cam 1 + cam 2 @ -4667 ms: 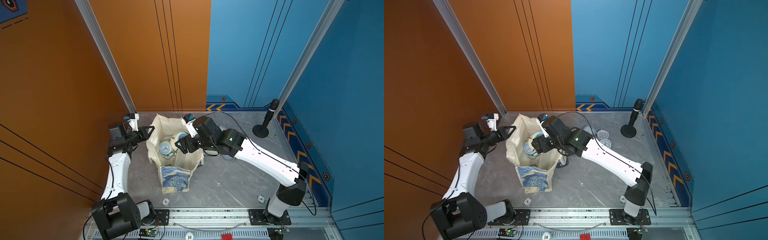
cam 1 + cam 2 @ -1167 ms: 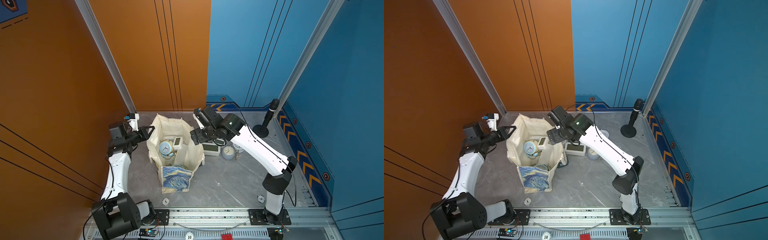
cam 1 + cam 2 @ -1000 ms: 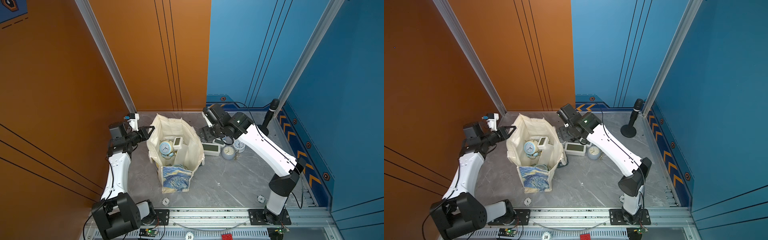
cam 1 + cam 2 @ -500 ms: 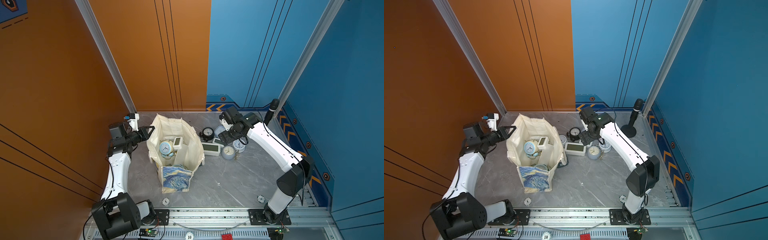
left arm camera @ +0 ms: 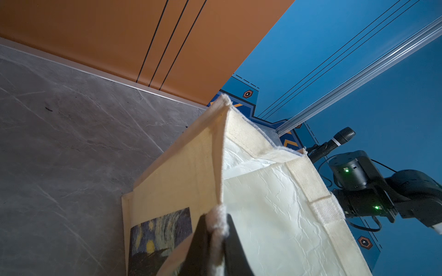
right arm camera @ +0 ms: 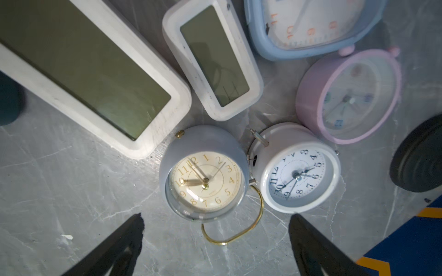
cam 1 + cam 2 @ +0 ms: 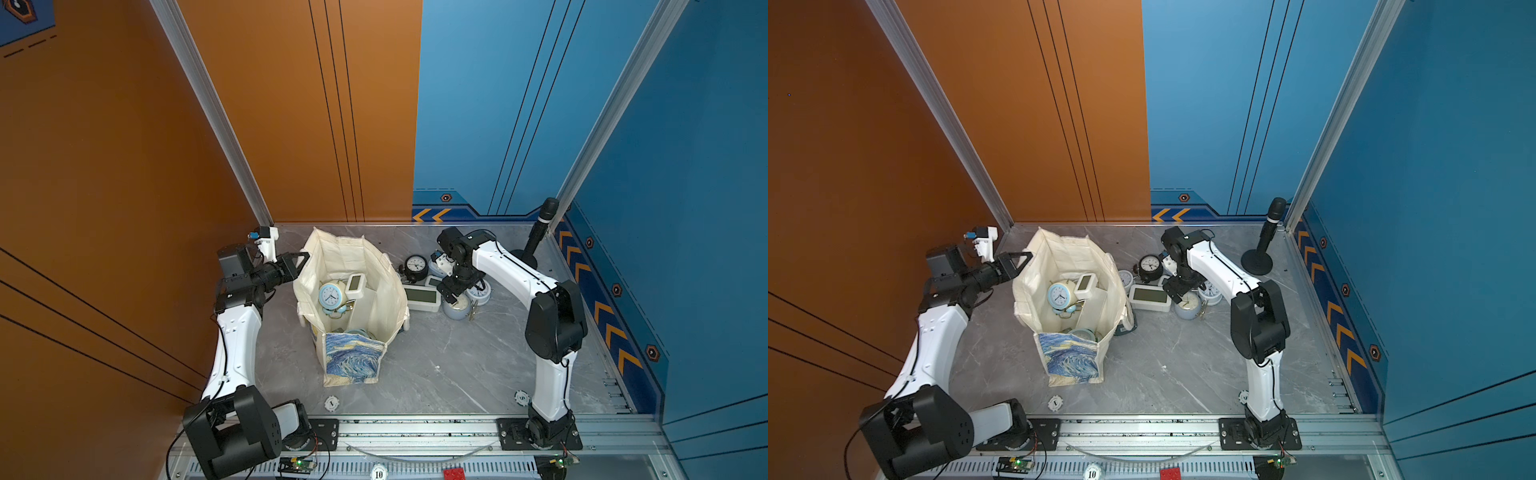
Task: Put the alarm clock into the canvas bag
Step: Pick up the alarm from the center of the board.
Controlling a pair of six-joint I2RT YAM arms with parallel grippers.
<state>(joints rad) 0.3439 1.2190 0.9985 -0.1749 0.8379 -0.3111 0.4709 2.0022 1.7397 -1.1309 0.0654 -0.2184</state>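
The right gripper (image 6: 215,222) hangs with its fingers spread wide and nothing between them, low over a cluster of clocks on the grey table (image 7: 436,361). Just ahead of its tips lies the grey-blue alarm clock (image 6: 205,176), face up with a cream dial and a gold ring, touching a white round clock (image 6: 296,172). Beyond these lie a small white digital clock (image 6: 212,62), a large white digital clock (image 6: 91,71), a pink clock (image 6: 346,95) and a pale blue clock (image 6: 311,24).

Across the table the left gripper (image 5: 216,222) is pinched on the rim of the canvas bag (image 7: 353,361), holding its mouth open. Inside the bag lie a light blue bell clock (image 7: 330,295) and a little white display clock (image 7: 355,284), so part of the packing looks done. The grey-blue alarm clock seems the likely next pick. Grasping, lifting, carrying and dropping it are all left.
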